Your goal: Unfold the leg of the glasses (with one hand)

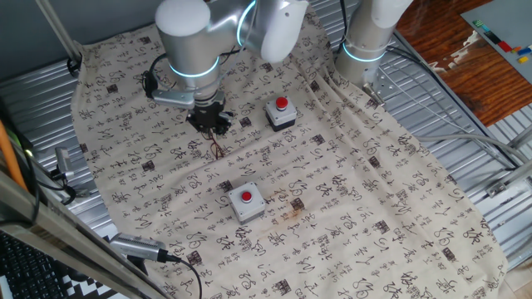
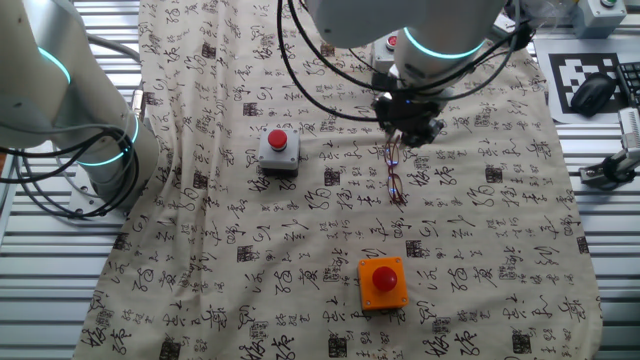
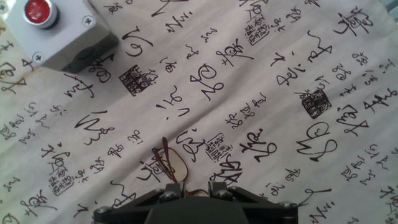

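Observation:
The glasses point(image 3: 175, 163) are thin reddish-brown wire frames lying on the printed cloth point(image 3: 292, 68). In the hand view they sit just above the gripper point(image 3: 197, 188), and a piece of the wire runs into the narrow gap between the two fingers point(image 3: 176, 188). The jaws stand slightly apart around that wire. In one fixed view the gripper point(image 1: 210, 123) points down at the cloth with the glasses point(image 1: 218, 148) just in front of it. In the other fixed view the glasses point(image 2: 396, 178) stretch from under the gripper point(image 2: 408, 132) toward the camera.
A grey box with a red button point(image 1: 281, 114) stands behind the gripper, another point(image 1: 246, 202) nearer the front. An orange button box point(image 2: 383, 283) lies on the cloth. A second robot base point(image 1: 370, 37) stands at the back; cables and metal rails ring the cloth.

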